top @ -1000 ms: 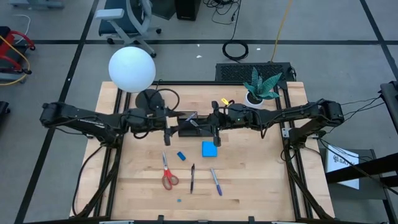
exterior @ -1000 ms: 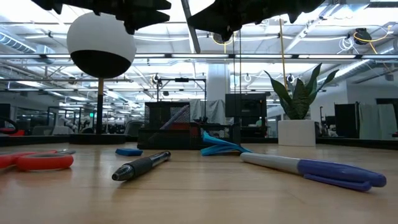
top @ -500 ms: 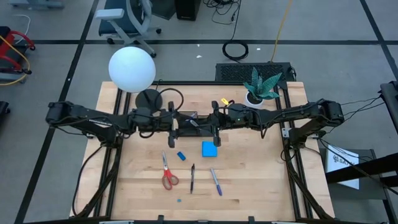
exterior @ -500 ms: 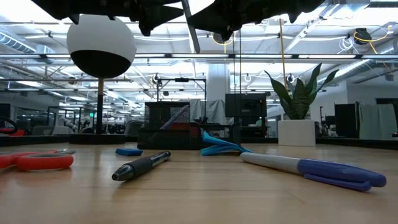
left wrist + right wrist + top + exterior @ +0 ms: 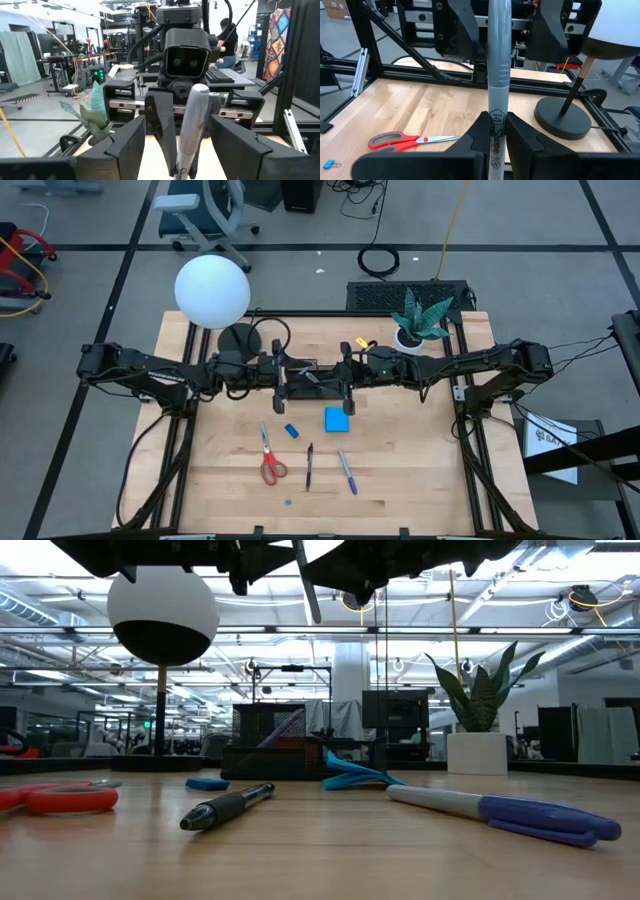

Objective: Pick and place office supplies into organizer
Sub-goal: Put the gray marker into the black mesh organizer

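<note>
Gripping a greyish marker (image 5: 499, 75) at one end, the right gripper (image 5: 497, 127) is hovering over the middle of the table, its fingers (image 5: 480, 131) pinching narrowly on the barrel; the marker's long axis is running roughly upright, crosswise to the line from that gripper to the left gripper (image 5: 185, 145). The left gripper is facing it from the left with its fingers (image 5: 125, 145) spread wide, one on either side of the marker's free end; whether they are touching the barrel is hard to tell, but they appear to be standing apart from it.

Both grippers are meeting above the organizer (image 5: 303, 380), which is sitting at the middle of the table, just right of the round lamp base (image 5: 238, 338); from above, the marker seems to be standing over it, raised rather than dropped in.

On the near side, the red-handled scissors (image 5: 268, 462), the black pen (image 5: 309, 465), the blue pen (image 5: 347, 471) and the blue note pad (image 5: 337, 419) are lying loose on the wood, well apart from both grippers.

The coming move is probably turning on the line between the grippers: either the left gripper is about to close on the free end for a handover, or the right one is about to release the marker down into the organizer; the two are about equally near it.
</note>
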You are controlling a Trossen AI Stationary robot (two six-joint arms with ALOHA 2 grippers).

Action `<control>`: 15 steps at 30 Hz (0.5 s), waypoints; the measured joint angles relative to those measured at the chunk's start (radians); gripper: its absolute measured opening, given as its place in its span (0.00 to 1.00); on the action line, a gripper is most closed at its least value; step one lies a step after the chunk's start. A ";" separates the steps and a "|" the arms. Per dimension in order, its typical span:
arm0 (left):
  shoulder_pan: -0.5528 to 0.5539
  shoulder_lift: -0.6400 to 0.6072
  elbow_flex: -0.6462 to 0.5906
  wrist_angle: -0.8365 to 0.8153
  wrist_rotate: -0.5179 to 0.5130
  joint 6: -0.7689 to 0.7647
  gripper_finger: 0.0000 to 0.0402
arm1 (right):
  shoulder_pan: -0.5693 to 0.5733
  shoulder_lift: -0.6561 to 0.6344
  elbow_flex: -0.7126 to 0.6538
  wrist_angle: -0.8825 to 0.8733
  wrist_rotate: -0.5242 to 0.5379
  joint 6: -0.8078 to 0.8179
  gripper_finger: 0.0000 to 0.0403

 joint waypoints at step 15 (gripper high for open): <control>0.009 0.003 0.000 0.016 0.044 -0.024 0.57 | 0.000 0.000 0.000 0.000 0.000 0.002 0.09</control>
